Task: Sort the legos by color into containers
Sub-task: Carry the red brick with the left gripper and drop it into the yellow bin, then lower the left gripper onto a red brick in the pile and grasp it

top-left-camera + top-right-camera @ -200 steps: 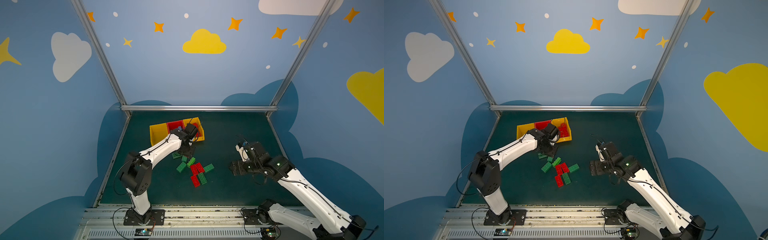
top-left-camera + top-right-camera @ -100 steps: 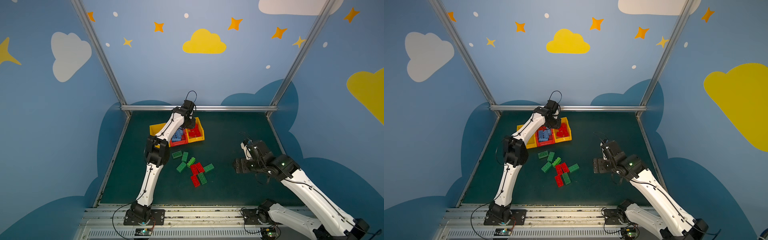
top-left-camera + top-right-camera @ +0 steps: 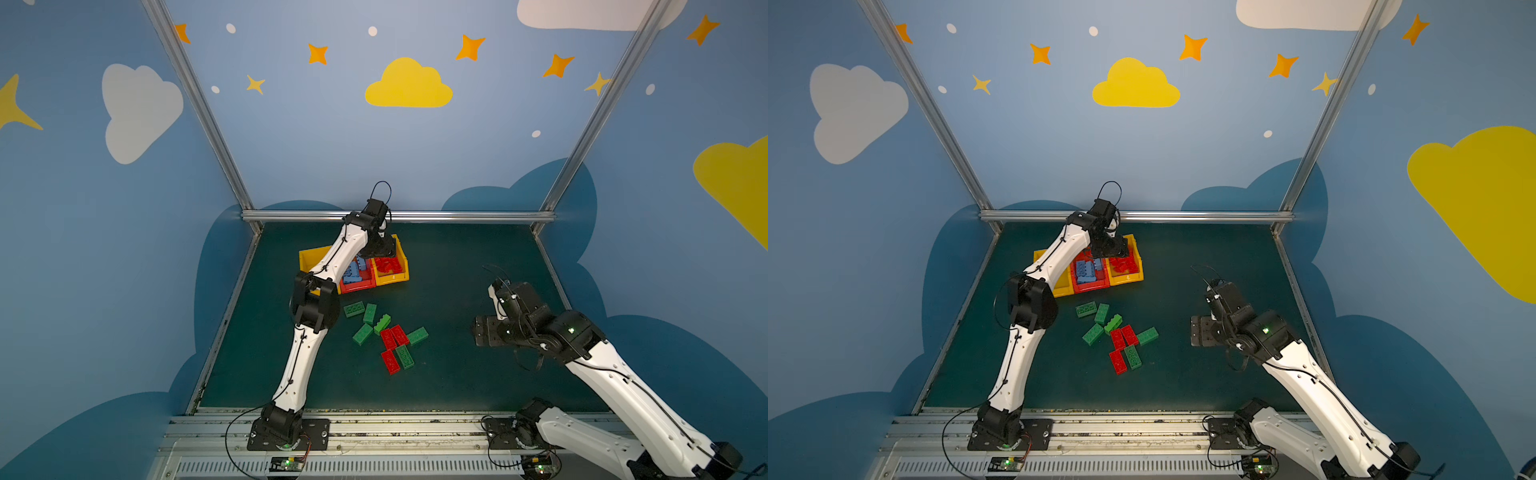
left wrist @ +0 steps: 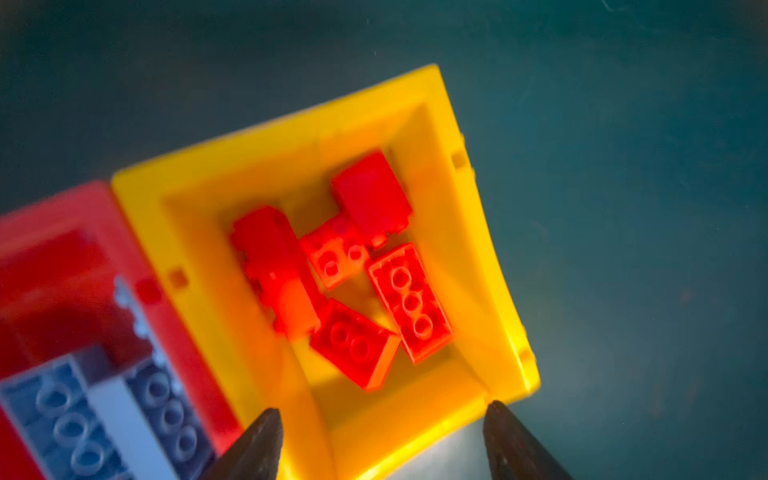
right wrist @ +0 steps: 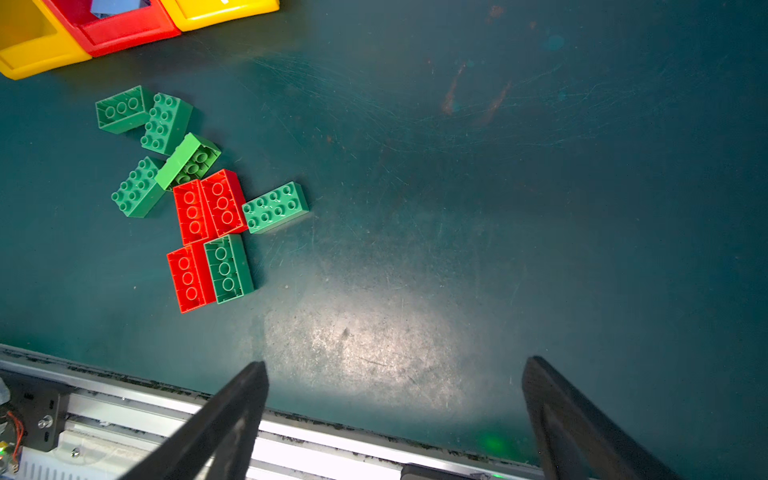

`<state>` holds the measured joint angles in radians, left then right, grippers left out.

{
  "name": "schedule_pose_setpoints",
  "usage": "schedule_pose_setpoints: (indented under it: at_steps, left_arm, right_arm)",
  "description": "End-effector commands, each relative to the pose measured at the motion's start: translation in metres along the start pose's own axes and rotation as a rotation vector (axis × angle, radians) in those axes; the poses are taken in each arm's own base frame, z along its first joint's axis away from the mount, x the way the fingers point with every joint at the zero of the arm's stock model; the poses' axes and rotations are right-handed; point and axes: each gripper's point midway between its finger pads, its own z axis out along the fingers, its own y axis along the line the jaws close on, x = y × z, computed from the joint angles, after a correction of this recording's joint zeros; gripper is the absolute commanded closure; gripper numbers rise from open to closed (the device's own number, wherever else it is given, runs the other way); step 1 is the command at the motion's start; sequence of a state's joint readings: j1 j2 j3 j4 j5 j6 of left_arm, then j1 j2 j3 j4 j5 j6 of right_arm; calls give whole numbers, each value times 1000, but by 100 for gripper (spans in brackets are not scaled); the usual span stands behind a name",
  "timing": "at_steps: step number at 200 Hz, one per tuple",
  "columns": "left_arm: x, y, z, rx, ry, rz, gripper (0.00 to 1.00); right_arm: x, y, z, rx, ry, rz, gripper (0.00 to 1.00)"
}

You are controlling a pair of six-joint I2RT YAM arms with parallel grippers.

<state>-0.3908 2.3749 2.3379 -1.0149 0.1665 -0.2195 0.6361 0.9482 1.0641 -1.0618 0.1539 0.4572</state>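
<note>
**Fig. Drop-off over the bins.** Left gripper (image 4: 382,415) hangs over the yellow bin (image 4: 486,249) at 3 o'clock of the row, jaws apart and empty; this bin collects red bricks (image 4: 409,301). Blue bricks (image 4: 62,415) fill the red bin (image 4: 58,208), so green probably belongs in the other yellow bin (image 5: 41,66). Loose bricks (image 3: 390,336) lie at the row's 6 o'clock. Right gripper (image 5: 397,363), spread wide and holding nothing, waits at their 3 o'clock.

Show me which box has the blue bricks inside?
The red bin, the middle one of three, holds the blue bricks. The right yellow bin holds red bricks; the left yellow bin shows no blue.
</note>
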Motion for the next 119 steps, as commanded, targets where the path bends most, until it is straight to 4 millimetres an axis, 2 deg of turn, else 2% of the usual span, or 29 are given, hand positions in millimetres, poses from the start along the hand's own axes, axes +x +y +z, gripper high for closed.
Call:
schedule_pose_setpoints:
  at_steps: [1, 36, 61, 81, 98, 119]
  left_arm:
    - [20, -20, -42, 4, -36, -2, 24]
    - [100, -17, -61, -28, 2, -85, 25]
    - [172, -6, -65, -49, 74, -194, 25]
    - [227, -6, -66, -66, 136, -229, 25]
    - [261, -12, -65, -61, 161, -246, 25]
    - [285, -19, -60, -53, 171, -283, 25]
  right_arm:
    - [-2, 6, 2, -38, -7, -9, 6]
    - [5, 16, 8, -97, 14, -36, 6]
    - [12, 19, 11, -126, 31, -56, 6]
    - [14, 23, 12, -151, 40, -74, 6]
    - [15, 28, 13, -175, 48, -89, 6]
    - [16, 34, 14, -201, 65, -108, 6]
